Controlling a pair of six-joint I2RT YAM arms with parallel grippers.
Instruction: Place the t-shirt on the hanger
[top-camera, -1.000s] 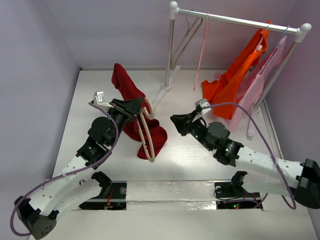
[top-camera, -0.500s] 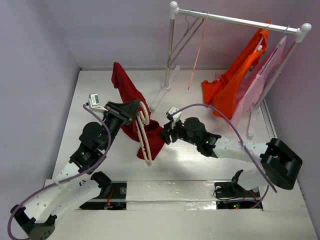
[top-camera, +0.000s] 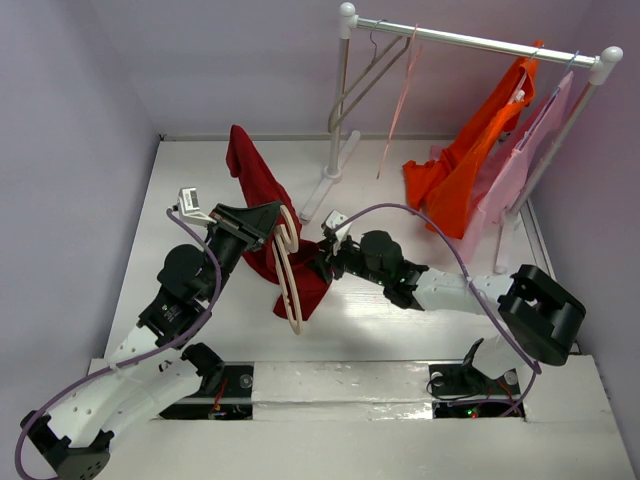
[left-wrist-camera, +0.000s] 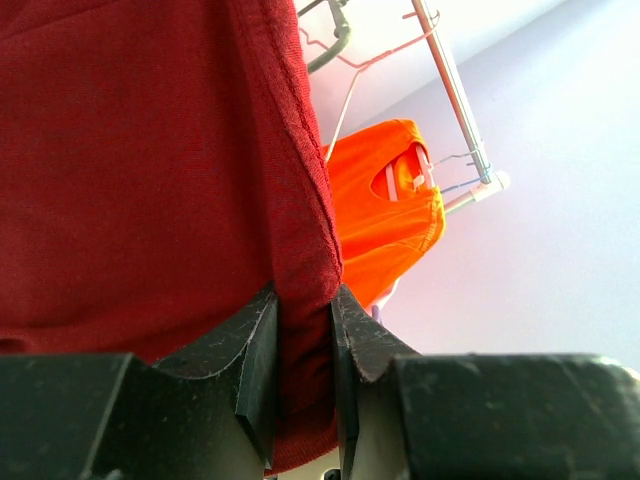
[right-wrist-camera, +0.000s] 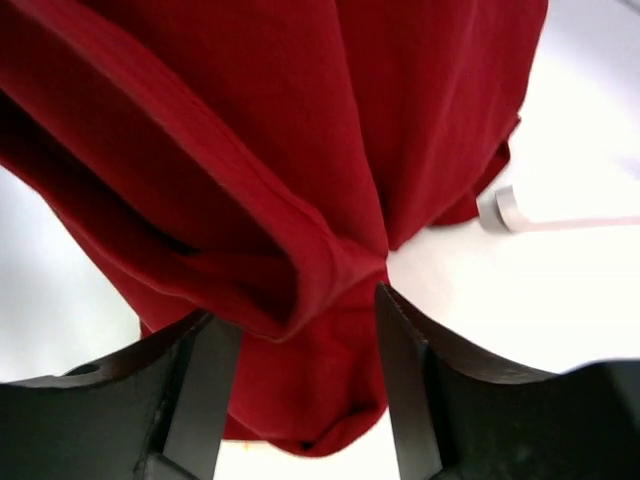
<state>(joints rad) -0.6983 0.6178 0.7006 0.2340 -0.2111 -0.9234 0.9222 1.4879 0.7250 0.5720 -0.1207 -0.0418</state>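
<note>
- T-shirt (top-camera: 250, 170): dark red, bunched in a tall column left of centre on the white table (top-camera: 190, 170). Its top end is lifted toward the back wall and its lower half sags around the hanger.
- Left gripper (top-camera: 262, 222): sits against the shirt's left side. In its wrist view the jaws are almost closed, pinching a hemmed edge of the red cloth.
- Hanger (top-camera: 287, 275): cream, thick-armed, standing on edge just right of the left gripper, with red cloth draped on both sides. You cannot tell whether the left gripper also grips it.
- Right gripper (top-camera: 325, 262): presses into the shirt's right side. Its wrist view shows the jaws spread wide with a thick fold of cloth between the fingers (right-wrist-camera: 400, 400), not yet squeezed.
- Clothes rail (top-camera: 470, 40): far right, well apart from the arms, carrying an orange shirt (top-camera: 470, 160) and thin hangers.
- To do this step well, you probably want to close the right jaws on a single hem layer, not the whole bundle. Then draw the opening sideways so a hanger arm can slide in while the left grip stays firm.
- Compared with a second ago, the right gripper has travelled left from open table into the cloth. The shirt and hanger have shifted only slightly.
</note>
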